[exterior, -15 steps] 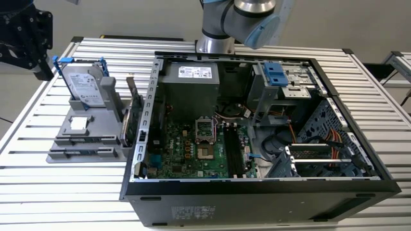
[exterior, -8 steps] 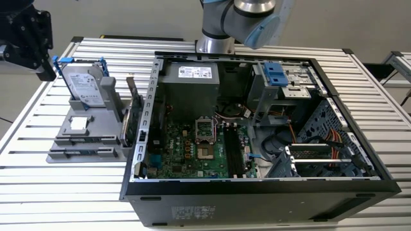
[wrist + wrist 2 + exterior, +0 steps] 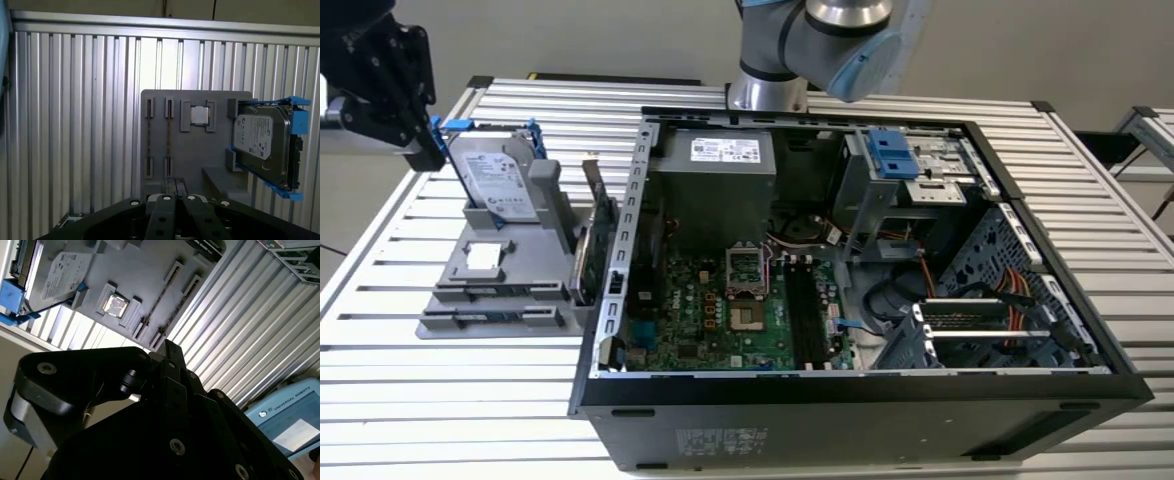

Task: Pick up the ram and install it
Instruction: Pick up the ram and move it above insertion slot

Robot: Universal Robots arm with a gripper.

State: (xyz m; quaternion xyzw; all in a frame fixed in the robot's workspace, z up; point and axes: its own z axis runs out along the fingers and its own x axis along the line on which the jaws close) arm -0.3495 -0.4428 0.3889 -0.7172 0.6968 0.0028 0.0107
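Your pincer [image 3: 176,186] hangs above the grey holder [image 3: 195,150] on the table [image 3: 75,125], fingers together and clamped on nothing. The ram [image 3: 169,135] stands edge-up in a holder slot beside a twin stick [image 3: 149,135], likely so its thin faces can be pinched from above. The open computer case [image 3: 761,420] sits just beside the holder.

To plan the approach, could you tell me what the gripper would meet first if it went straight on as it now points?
Probably the gray holder, near the end of one ram stick standing in its slots; the gripper points at that spot, though depth is unclear.
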